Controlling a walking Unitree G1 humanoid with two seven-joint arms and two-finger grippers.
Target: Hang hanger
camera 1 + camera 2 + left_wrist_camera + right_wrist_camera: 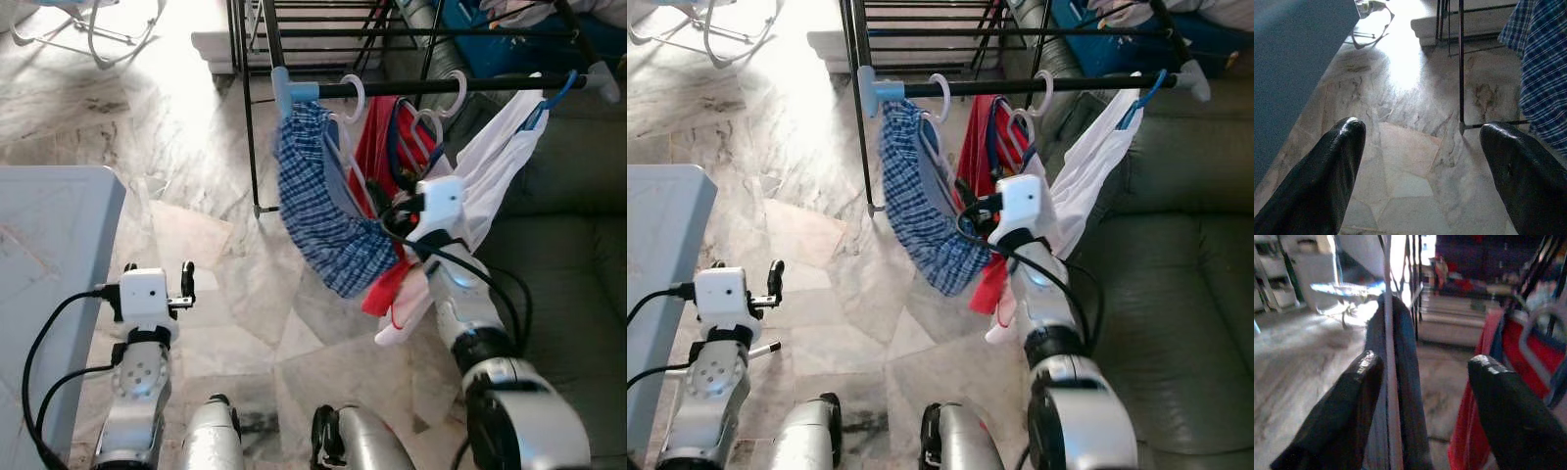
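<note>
Marble floor [196,147], right gripper [387,211] spread among hangers [345,147], no legible writing

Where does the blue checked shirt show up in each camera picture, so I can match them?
Left eye: blue checked shirt hangs centre, below the black rail.
Right eye: centre-left, under the same rail.
Left wrist: right edge.
Right wrist: cannot tell; garments are blurred.
Shared landmark: the rack's thin black leg, beside the shirt.

hangers on rail: 3 [351,98] | garments: 3 [318,201] | rail: 1 [490,84] | sofa: 1 [578,225]
</note>
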